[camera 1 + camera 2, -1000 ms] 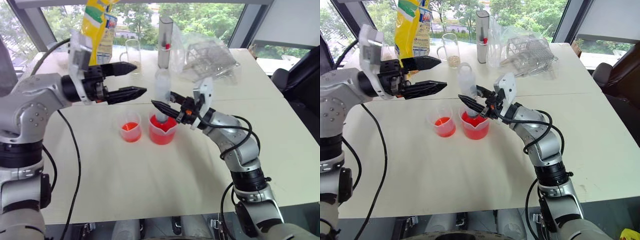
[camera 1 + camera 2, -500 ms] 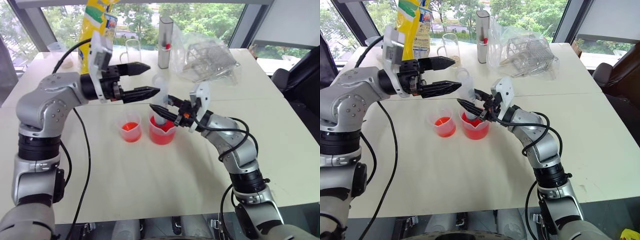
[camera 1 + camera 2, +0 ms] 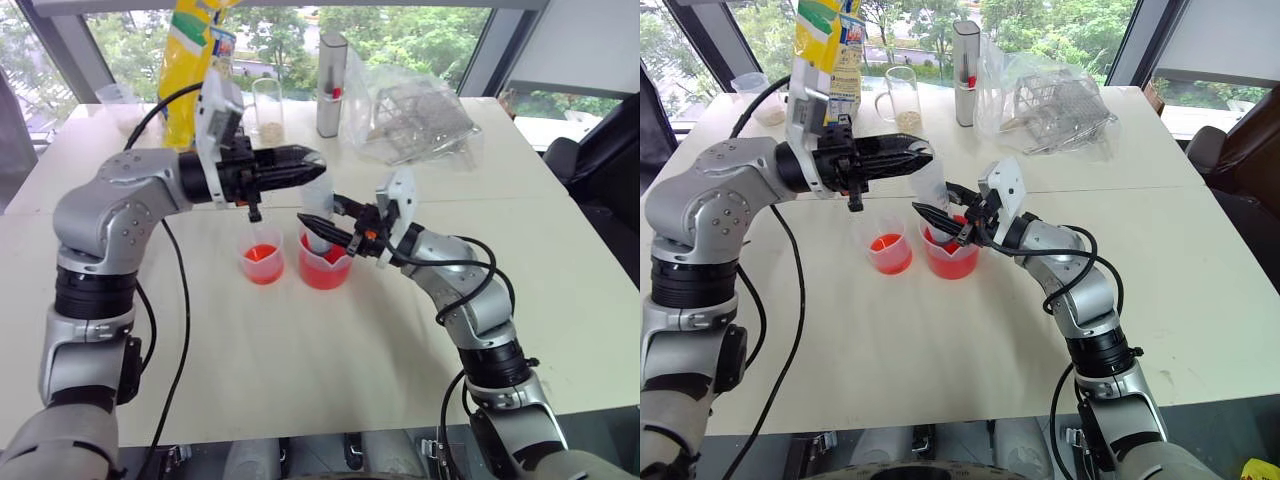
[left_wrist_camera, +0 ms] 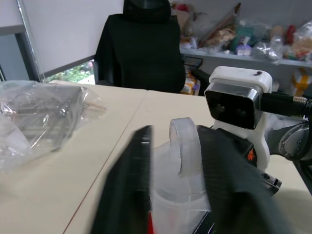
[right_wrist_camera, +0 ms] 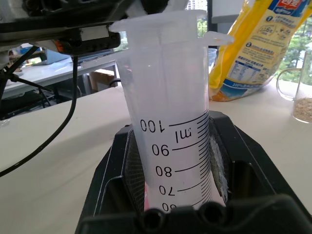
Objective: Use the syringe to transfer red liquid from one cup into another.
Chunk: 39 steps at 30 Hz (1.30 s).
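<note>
The syringe [image 3: 318, 200] stands upright with its tip down in the larger spouted cup [image 3: 325, 268], which holds red liquid [image 3: 949, 246]. My right gripper [image 3: 318, 223] is shut on the clear barrel [image 5: 170, 122], whose black marks run up to 100. At the syringe's top, my left gripper [image 3: 311, 166] reaches in level from the left and is shut on the plunger's ring [image 4: 184, 146]. The smaller cup [image 3: 262, 263], to the left of the larger cup, holds a little red liquid. The syringe's tip is hidden in the larger cup.
At the back of the white table [image 3: 330, 360] stand a yellow bag [image 3: 195, 60], a glass mug [image 3: 265, 105], a tall grey canister [image 3: 330, 70] and a wire rack in a plastic bag [image 3: 415, 115]. A black chair [image 3: 600, 160] is at the right.
My left gripper has moved right to the syringe's top and gone from open to shut around the plunger. The right gripper has held the barrel in place.
</note>
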Motion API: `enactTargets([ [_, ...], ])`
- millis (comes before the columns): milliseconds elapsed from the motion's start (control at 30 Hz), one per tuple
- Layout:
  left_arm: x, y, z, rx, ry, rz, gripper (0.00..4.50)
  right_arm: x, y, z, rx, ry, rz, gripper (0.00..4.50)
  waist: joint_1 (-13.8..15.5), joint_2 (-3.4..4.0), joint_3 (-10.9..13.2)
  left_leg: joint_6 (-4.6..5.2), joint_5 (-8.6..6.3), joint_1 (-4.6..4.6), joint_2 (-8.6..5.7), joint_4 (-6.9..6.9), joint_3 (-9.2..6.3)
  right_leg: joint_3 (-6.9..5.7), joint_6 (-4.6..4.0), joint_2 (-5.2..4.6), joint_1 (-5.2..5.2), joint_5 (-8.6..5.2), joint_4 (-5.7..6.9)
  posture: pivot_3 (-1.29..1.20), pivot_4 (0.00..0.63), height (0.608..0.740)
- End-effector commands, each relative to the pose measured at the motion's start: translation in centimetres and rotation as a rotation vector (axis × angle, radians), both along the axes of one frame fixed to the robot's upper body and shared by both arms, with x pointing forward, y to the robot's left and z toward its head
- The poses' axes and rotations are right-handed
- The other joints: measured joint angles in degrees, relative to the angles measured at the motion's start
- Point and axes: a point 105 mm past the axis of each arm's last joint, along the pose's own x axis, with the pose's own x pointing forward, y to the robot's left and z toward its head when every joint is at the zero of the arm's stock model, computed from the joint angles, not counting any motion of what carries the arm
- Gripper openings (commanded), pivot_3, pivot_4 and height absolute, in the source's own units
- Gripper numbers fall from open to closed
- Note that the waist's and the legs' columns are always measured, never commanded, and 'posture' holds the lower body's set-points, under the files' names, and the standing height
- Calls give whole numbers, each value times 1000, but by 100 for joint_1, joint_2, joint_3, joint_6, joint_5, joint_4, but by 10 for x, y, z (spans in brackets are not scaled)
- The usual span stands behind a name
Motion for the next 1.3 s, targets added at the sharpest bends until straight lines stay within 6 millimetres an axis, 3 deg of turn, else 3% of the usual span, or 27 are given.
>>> enactTargets([
  [33,-7,-2,8,3,-33,-24,25,-8,2,14,24,-69,21,1420,0,0,0,0,0,0,0,0,0,0,0,0,0,0,0,0,150,740],
  [167,-8,-4,8,14,-35,-21,25,-8,2,14,25,-67,24,1420,0,0,0,0,0,0,0,0,0,0,0,0,0,0,0,0,150,740],
  [600,-8,-5,35,-38,-84,-19,25,-7,5,2,21,-23,43,1420,0,0,0,0,0,0,0,1,-1,0,0,0,1,0,1,0,150,740],
  [1300,-7,0,49,-66,-120,8,25,-4,4,-24,-10,51,49,1420,0,0,0,-2,1,1,0,1,-1,0,0,0,1,0,2,0,150,740],
])
